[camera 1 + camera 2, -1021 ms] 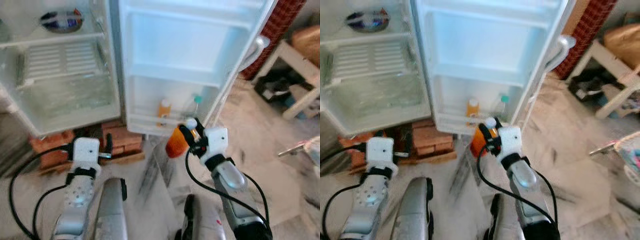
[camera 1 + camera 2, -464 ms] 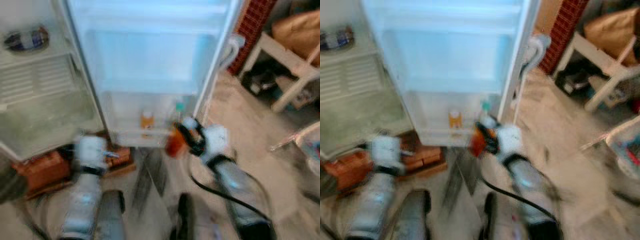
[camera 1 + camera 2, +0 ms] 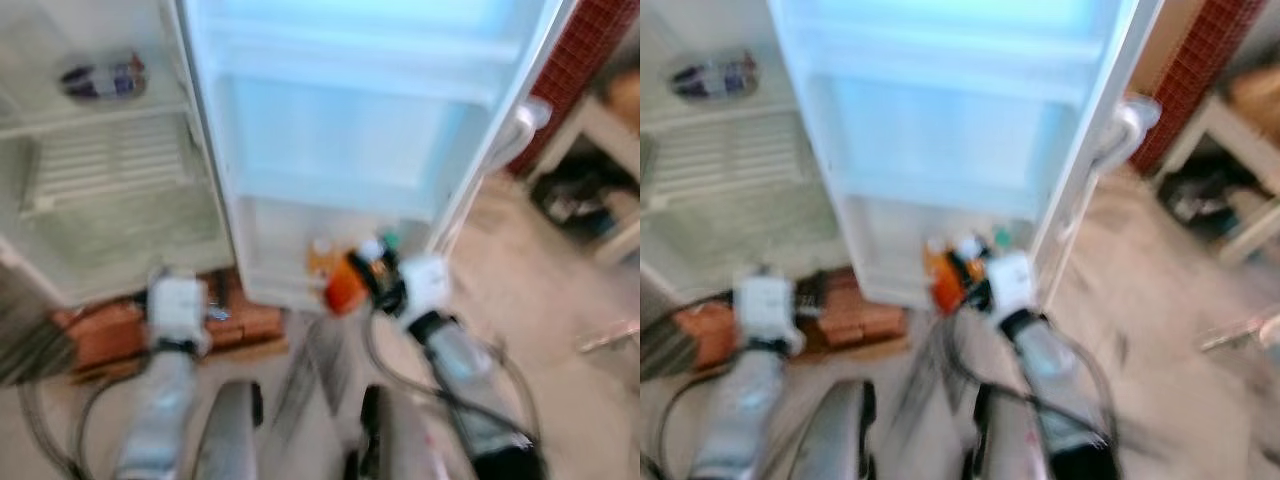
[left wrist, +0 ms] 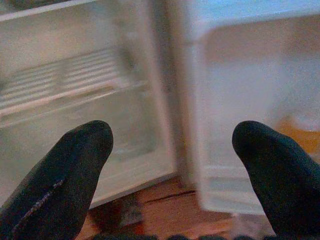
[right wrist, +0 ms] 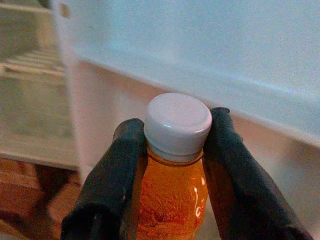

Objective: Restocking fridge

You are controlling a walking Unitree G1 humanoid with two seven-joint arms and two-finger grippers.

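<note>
Right gripper point(image 5: 172, 150): fingers clamped on the neck of an orange bottle point(image 5: 172, 192), held just before the fridge door's point(image 3: 340, 120) lowest shelf.
Left gripper point(image 4: 172, 170): fingers wide, holding nothing, facing the fridge point(image 4: 75, 90).

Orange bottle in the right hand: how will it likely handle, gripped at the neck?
The orange bottle looks full, so probably heavy for its size. The right hand clamps just under the white cap, so it could swing. Smooth sides may slip.

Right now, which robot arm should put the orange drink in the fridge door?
The right one, probably. Its end effector already grips the orange bottle by the neck, close to the door's bottom shelf. The left end effector is open and holds nothing, nearer the fridge's main compartment.
</note>
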